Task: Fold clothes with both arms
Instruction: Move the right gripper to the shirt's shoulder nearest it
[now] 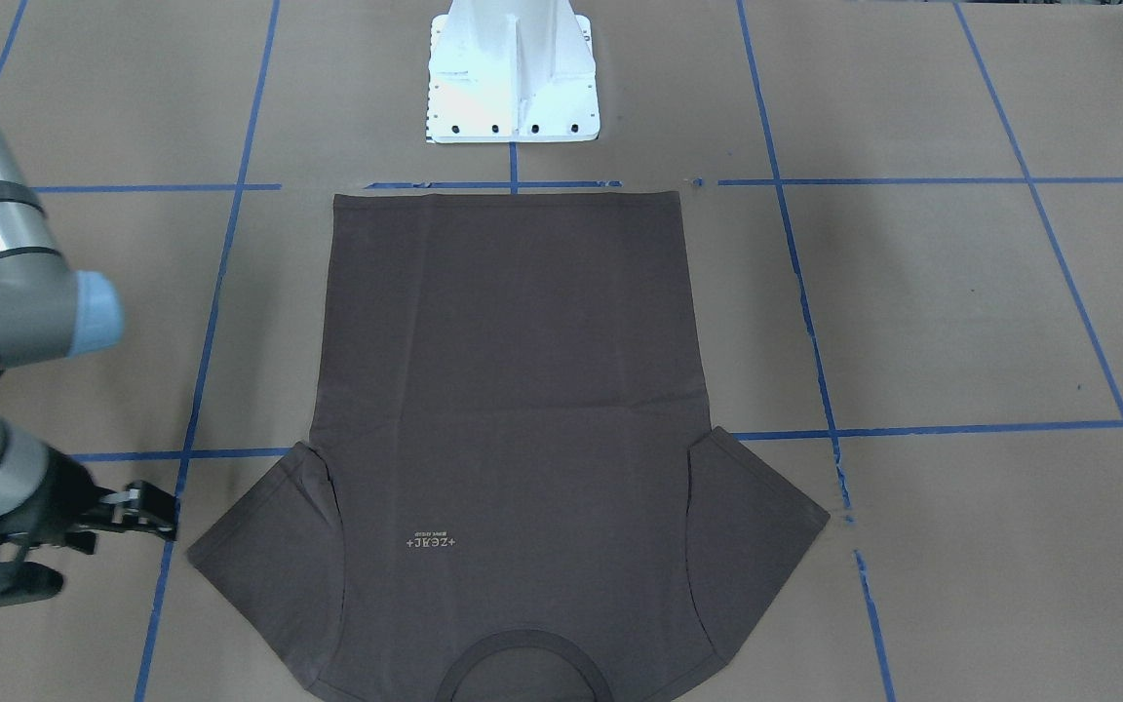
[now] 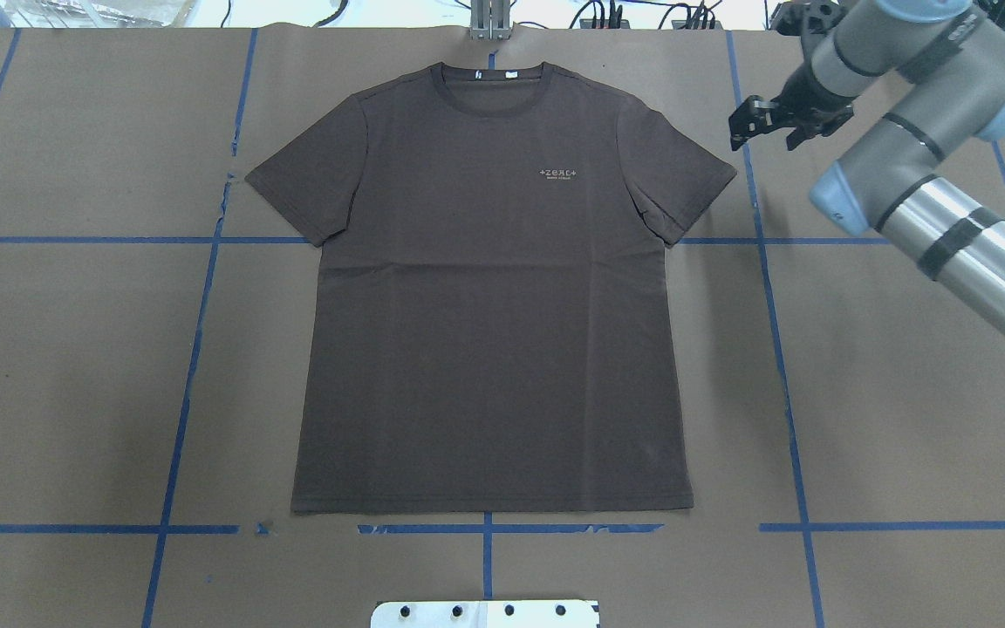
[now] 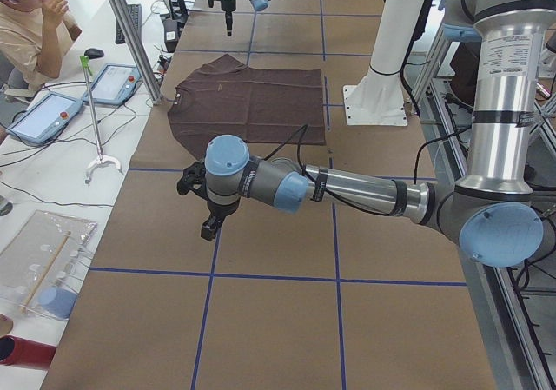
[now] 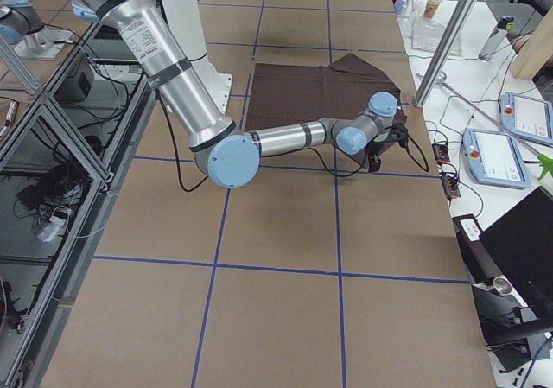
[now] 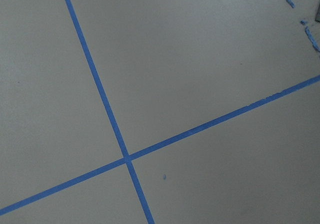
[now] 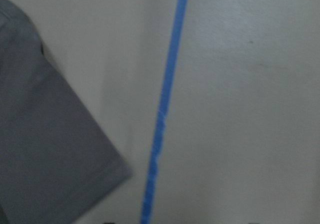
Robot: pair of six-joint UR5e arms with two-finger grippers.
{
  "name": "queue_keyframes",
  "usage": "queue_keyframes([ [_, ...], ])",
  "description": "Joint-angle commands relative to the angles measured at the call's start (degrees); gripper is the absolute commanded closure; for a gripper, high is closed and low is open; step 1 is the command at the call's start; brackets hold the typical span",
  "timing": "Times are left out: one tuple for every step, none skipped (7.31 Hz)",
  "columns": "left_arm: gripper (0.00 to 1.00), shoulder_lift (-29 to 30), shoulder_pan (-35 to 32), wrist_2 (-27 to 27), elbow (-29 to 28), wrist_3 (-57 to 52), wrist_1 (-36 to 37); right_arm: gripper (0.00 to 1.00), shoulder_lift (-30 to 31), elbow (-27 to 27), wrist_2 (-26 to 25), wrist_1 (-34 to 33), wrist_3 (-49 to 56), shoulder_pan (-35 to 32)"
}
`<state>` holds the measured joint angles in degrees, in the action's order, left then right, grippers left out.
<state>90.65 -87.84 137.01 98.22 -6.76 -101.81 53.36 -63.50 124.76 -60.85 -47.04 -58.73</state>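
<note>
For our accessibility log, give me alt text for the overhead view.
A dark brown T-shirt lies flat, unfolded, on a brown table with blue tape lines. The right end effector hovers beside one sleeve, apart from it.

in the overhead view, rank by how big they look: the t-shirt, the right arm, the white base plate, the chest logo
1. T-shirt, the largest.
2. Right arm, though it is nearer the camera and cut off by the frame.
3. White base plate, only its edge in frame.
4. Chest logo, smallest.
</note>
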Motion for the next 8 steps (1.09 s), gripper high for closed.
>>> queue_keyframes([
  [0.00, -0.04, 0.03, 0.01, -0.22, -0.01, -0.06, 0.19, -4.05, 4.60, -2.68, 3.00, -16.79, 2.22],
  [0.00, -0.04, 0.03, 0.01, -0.31, -0.01, -0.06, 0.19, -5.10, 7.40, -5.12, 4.23, -18.59, 2.83],
  [0.00, -0.04, 0.03, 0.10, -0.22, -0.09, -0.06, 0.19, -5.63, 8.64, -7.14, 4.16, -18.70, 2.92],
  [0.00, -0.04, 0.03, 0.10, -0.22, -0.09, -0.06, 0.21, -5.55, 8.92, -7.25, 4.07, -18.70, 2.92],
  [0.00, 0.05, 0.03, 0.10, -0.13, -0.01, -0.15, 0.23, -5.29, 8.92, -7.25, 3.98, -18.61, 3.19],
  [0.00, 0.05, 0.03, 0.10, -0.13, -0.01, -0.15, 0.24, -4.85, 8.83, -7.25, 3.98, -18.61, 3.62],
  [0.00, 0.05, 0.03, 0.10, 0.04, -0.01, -0.06, 0.25, -4.41, 8.66, -7.25, 3.89, -18.70, 3.71],
  [0.00, 0.05, 0.12, 0.10, 0.04, -0.01, -0.06, 0.28, -4.15, 8.66, -7.25, 3.81, -18.70, 3.72],
])
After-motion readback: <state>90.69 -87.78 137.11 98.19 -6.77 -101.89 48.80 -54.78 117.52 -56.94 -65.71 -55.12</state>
